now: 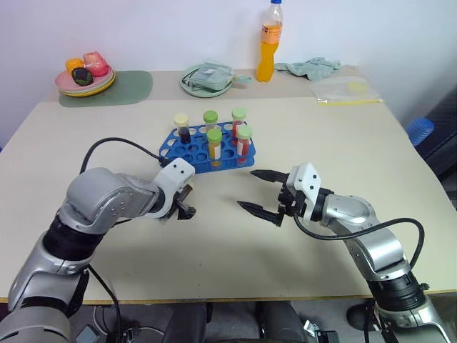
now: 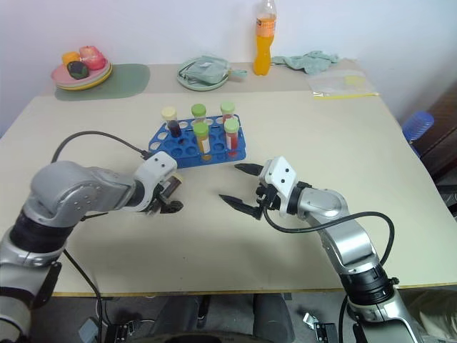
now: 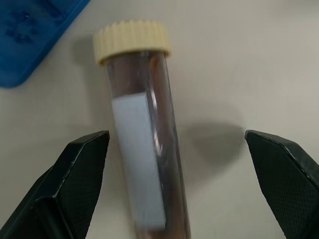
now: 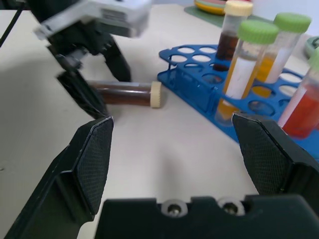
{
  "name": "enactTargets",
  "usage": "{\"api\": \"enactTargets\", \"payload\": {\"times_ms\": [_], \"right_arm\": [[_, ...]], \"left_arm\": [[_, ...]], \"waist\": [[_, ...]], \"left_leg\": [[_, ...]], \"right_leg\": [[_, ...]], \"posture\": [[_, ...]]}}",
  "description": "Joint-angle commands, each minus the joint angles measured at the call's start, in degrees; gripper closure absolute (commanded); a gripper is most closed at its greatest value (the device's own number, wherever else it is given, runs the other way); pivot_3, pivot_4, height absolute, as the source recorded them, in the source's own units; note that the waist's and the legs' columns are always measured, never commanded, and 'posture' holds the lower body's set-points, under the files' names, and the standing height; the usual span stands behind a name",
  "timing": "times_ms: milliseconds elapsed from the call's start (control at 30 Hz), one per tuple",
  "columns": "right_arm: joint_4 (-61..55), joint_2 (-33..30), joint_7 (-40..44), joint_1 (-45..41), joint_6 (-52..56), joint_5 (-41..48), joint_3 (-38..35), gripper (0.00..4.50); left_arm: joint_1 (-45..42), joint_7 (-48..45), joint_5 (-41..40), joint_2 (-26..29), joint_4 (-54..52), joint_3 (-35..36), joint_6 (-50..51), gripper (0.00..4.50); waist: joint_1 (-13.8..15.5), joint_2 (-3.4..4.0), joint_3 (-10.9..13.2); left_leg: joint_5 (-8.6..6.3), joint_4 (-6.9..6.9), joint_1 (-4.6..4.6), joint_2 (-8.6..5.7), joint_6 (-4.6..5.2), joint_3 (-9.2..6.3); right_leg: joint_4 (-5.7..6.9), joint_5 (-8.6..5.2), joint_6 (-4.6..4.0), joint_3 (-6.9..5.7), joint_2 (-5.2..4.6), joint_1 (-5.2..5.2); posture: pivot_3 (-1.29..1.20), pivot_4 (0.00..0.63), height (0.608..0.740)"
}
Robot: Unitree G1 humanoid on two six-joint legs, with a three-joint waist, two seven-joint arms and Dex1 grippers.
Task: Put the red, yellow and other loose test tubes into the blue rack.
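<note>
Blue rack [image 1: 207, 148]: stands on the table [image 1: 343, 143], just beyond both grippers. It holds five upright tubes. One cream-capped tube [image 1: 182, 127] with dark brown liquid sits at the far corner on the left gripper's side. Four green-capped tubes [image 1: 214, 143] fill the middle and right of the rack; two carry orange-yellow liquid, two red. The remaining holes stand open.

Loose tube [image 3: 142, 139]: cream cap, dark brown contents, white label along its side. It lies flat on the table, cap end toward the rack, just short of the rack's near corner. It rests between the left gripper's fingers, with a gap visible on either side.

Left gripper [image 1: 184, 207]: pointed steeply down over the loose tube, fingers spread wide, one to each side of the tube. Contact with the glass cannot be made out from the wrist view; it looks clear of both fingers.

Right gripper [image 1: 260, 191]: level, aimed across toward the left gripper, fingers spread wide and holding nothing. The rack lies just ahead and to its far side.

Far edge of table, well beyond both grippers: a plate [image 1: 86, 84] of toy fruit on a green mat [image 1: 132, 87], a pale green dish [image 1: 207, 80] holding a folded cloth, and an orange drink bottle [image 1: 268, 43].
</note>
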Motion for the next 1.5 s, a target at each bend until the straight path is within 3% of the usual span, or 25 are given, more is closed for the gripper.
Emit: {"api": "enactTargets", "payload": {"times_ms": [33, 167, 233, 367, 433, 500, 633, 700, 800, 933, 1500], "right_arm": [[-4.3, 0.2, -1.1, 1.6, -0.2, -0.2, 0.2, 0.3], [-5.7, 0.2, -2.1, 2.9, 0.3, -0.3, 0.6, 0.3], [-5.8, 0.1, -2.4, 3.1, 0.4, -0.4, 0.6, 0.3], [-5.8, -0.3, -2.5, 2.7, 1.3, 0.2, 0.0, 0.3], [-5.4, -0.8, -2.2, 2.8, 1.3, 0.4, -0.6, 0.3], [-4.9, -1.2, -1.8, 2.9, 1.2, 0.5, -1.1, 0.3], [-3.9, -0.9, -1.4, 2.8, 0.5, 0.2, -0.5, 0.3], [-3.0, 0.3, -1.6, 1.8, 0.1, -0.2, 0.6, 0.3], [-2.4, 1.2, -1.8, 0.9, -0.1, -0.7, 1.3, 0.3], [-2.5, 1.5, -2.3, 0.7, -0.3, -1.1, 1.2, 0.3], [-4.5, 2.0, -4.6, 2.7, 0.2, -1.3, 1.6, 0.3]], "left_arm": [[-0.9, 6.1, -3.1, -1.2, 0.9, -0.9, 0.5, 0.9], [-1.4, 10.2, -8.1, -0.6, 1.7, 0.5, 0.5, 2.88], [-1.9, 11.0, -9.7, 0.8, 1.4, 1.2, 0.5, 3.66], [-1.1, 5.5, -12.8, 3.6, -2.8, 6.3, 0.5, 3.66], [4.4, -2.9, -8.2, 6.4, -10.7, 12.3, -15.6, 3.66], [10.9, -4.7, 1.9, 6.4, -13.3, 19.1, -34.3, 3.66], [12.3, -1.7, 9.6, -2.7, -5.2, 24.6, -50.3, 3.66], [12.5, 3.6, 24.4, -6.8, -1.2, 16.9, -63.8, 3.66], [12.5, 6.8, 33.7, -14.5, 4.8, 12.3, -75.1, 3.66], [13.9, 8.3, 39.0, -23.0, 12.4, 9.6, -83.0, 3.66], [13.8, 4.8, 45.1, -30.4, 27.3, 11.0, -94.8, 3.66]], "waist": [[0.0, 0.01, 0.0], [-0.2, 0.02, 0.0], [-0.3, 0.02, 0.0], [-0.2, 0.01, 0.0], [-0.4, 0.04, 0.0], [-0.2, 0.06, 0.0], [0.5, 0.05, 0.0], [0.6, 0.02, -0.1], [0.9, -0.01, -0.1], [1.1, -0.02, -0.1], [0.2, -0.01, -0.1]], "left_leg": [[0.0, 0.0, 0.0, 0.0, 0.0, 0.0], [-0.01, 0.02, 0.02, 0.0, 0.01, 0.01], [-0.01, 0.01, 0.03, 0.0, 0.02, 0.02], [0.0, 0.0, 0.01, 0.0, 0.0, 0.06], [0.01, 0.0, 0.0, 0.0, -0.02, 0.06], [0.14, -0.04, 0.0, 0.03, -0.25, 0.17], [0.14, -0.08, 0.03, 0.1, -0.25, 0.19], [0.0, -0.03, 0.06, 0.02, 0.01, 0.17], [-0.01, -0.02, 0.11, -0.05, 0.03, 0.22], [0.02, 0.0, 0.03, -0.07, -0.03, 0.18], [-0.02, 0.02, 0.05, -0.06, 0.08, 0.12]], "right_leg": [[0.0, 0.0, 0.0, 0.0, -0.01, 0.0], [0.03, 0.0, 0.0, 0.02, 0.0, 0.0], [0.07, 0.0, -0.01, 0.03, 0.0, -0.02], [0.09, 0.0, -0.01, 0.06, 0.0, -0.07], [0.08, 0.0, -0.01, 0.06, -0.01, -0.07], [0.04, -0.01, -0.03, 0.12, -0.04, -0.11], [-0.15, 0.02, -0.09, 0.05, 0.0, 0.02], [-0.26, 0.03, -0.07, -0.02, -0.03, 0.18], [-0.47, 0.07, 0.01, -0.06, -0.07, 0.38], [-0.55, 0.09, 0.05, -0.04, -0.1, 0.3], [-0.41, 0.09, 0.06, -0.04, -0.08, 0.26]], "posture": [[0.0, 0.15, 0.74], [0.0, 0.15, 0.74], [0.0, 0.15, 0.74], [0.0, 0.15, 0.74], [0.0, 0.15, 0.74], [0.0, 0.15, 0.74], [0.0, 0.15, 0.74], [0.0, 0.15, 0.74], [0.0, 0.15, 0.74], [0.0, 0.15, 0.74], [0.0, 0.15, 0.74]]}}
